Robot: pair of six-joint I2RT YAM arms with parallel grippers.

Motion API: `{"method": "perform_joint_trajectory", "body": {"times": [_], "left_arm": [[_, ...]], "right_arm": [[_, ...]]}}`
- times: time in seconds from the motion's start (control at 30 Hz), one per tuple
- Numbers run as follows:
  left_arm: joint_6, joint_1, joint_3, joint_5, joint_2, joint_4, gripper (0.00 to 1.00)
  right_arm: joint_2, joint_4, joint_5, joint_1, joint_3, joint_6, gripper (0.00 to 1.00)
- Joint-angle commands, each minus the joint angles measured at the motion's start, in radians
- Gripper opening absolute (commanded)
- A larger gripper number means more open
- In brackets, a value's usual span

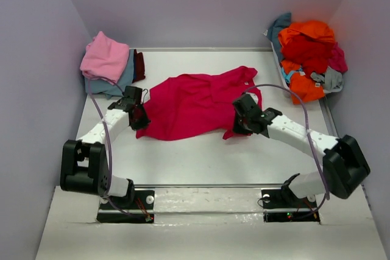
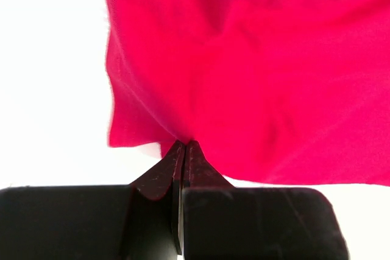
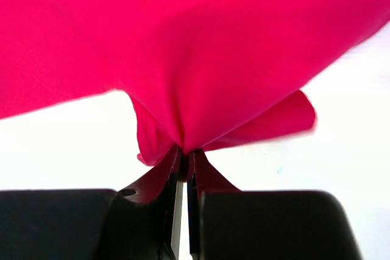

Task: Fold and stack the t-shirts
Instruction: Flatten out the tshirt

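A magenta-red t-shirt (image 1: 195, 103) lies spread and rumpled across the middle of the white table. My left gripper (image 1: 139, 118) is shut on its near left edge; the left wrist view shows the cloth (image 2: 256, 77) pinched at the closed fingertips (image 2: 183, 147). My right gripper (image 1: 239, 125) is shut on its near right edge; the right wrist view shows a bunch of cloth (image 3: 213, 59) pinched between the fingertips (image 3: 184, 153). A folded stack with a pink tee (image 1: 105, 56) on top of dusty blue and maroon ones sits at the far left corner.
A heap of unfolded tees (image 1: 309, 56), orange, red, teal and grey, fills a bin at the far right corner. Lavender walls enclose the table on three sides. The arm bases stand at the near edge.
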State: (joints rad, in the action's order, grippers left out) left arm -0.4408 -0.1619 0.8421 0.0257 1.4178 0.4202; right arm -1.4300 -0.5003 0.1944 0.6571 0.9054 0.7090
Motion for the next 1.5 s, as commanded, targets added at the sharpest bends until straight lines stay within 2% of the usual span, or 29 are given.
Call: {"method": "perform_joint_trajectory", "body": {"times": [0.0,0.27,0.53,0.73,1.1,1.47], "left_arm": [[-0.013,-0.004,0.028,-0.013,-0.121,0.055,0.06],[-0.007,-0.013,0.023,0.008,-0.224,0.068,0.06],[-0.004,-0.013,0.069,0.069,-0.368,0.089,0.06],[0.039,-0.024,0.141,0.163,-0.450,0.062,0.06],[0.085,-0.033,0.319,0.258,-0.471,-0.050,0.06],[0.135,-0.062,0.434,0.281,-0.510,-0.120,0.06]], "right_arm": [[0.191,-0.139,0.091,0.010,0.021,0.026,0.07],[0.381,-0.337,0.174,0.010,0.104,0.050,0.07],[0.503,-0.385,0.210,0.010,0.125,0.055,0.07],[0.568,-0.363,0.261,0.010,0.144,0.003,0.07],[0.530,-0.264,0.390,0.010,0.408,-0.204,0.07],[0.519,-0.173,0.386,0.010,0.549,-0.365,0.07]]}}
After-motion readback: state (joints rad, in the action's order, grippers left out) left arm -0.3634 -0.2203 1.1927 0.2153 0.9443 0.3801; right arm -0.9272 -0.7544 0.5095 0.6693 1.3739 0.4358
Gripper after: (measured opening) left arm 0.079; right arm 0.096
